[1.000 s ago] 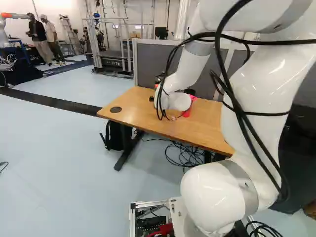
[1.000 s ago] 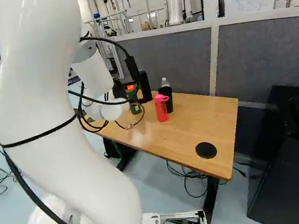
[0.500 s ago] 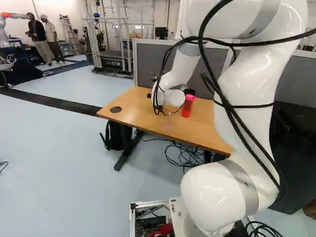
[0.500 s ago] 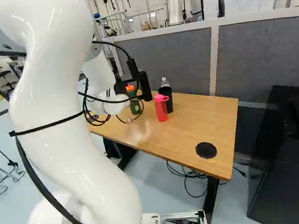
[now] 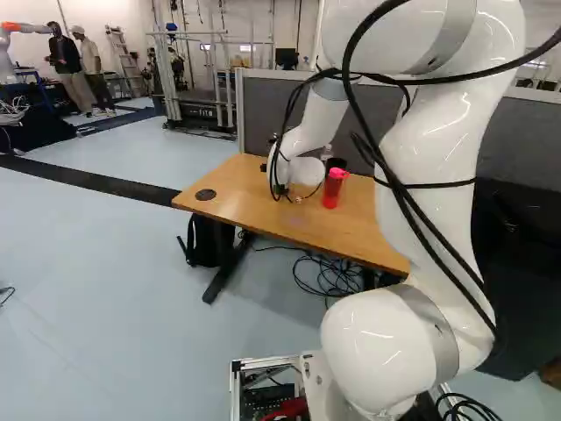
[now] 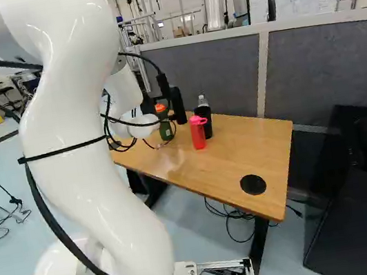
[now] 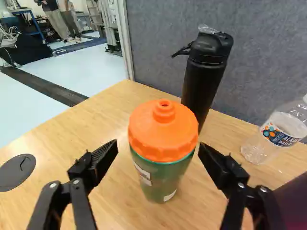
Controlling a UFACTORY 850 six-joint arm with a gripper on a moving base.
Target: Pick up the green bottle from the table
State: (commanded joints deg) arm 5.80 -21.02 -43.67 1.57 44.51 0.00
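In the right base view my gripper (image 6: 147,105) shows as a dark part beyond the white wrist, close to the green bottle (image 6: 166,130). The wrist view has the gripper (image 7: 158,152) open, one black finger on each side of the green bottle (image 7: 165,179) and its orange lid (image 7: 163,129). Gaps remain between the bottle and both fingertips. The bottle stands upright on the wooden table (image 7: 62,143). In the left base view the wrist and cables hide it.
A tall black bottle (image 7: 206,72) stands just behind the green one. Farther along are a clear bottle (image 7: 273,134), a black cup (image 6: 206,128) and a red bottle (image 6: 198,134). Grey partitions (image 6: 208,71) line the table's back. Another robot (image 5: 17,44) is far off.
My arm has reached farther forward over the table, its wrist shifting slightly left in the left base view and uncovering more of the red bottle. The base and the bottles have stayed put.
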